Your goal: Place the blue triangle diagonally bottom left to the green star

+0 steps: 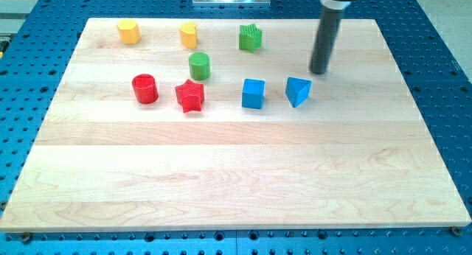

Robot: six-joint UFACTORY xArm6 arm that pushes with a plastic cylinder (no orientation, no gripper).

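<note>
Toward the tabletop's top right, the rod's tip (319, 71) rests on the wood just above and right of the blue triangle (298, 91), near it but apart; the arm carries no claw, only this bare rod touching nothing. The green star (251, 37) sits near the top edge, left of the tip. The spot below-left of the star lies by the green cylinder (199, 65), so the triangle probably needs pushing leftward past the blue cube (253, 93).

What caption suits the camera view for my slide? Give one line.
My tip hovers just above-right of the blue triangle, which sits right of the blue cube and lower right of the green star.
</note>
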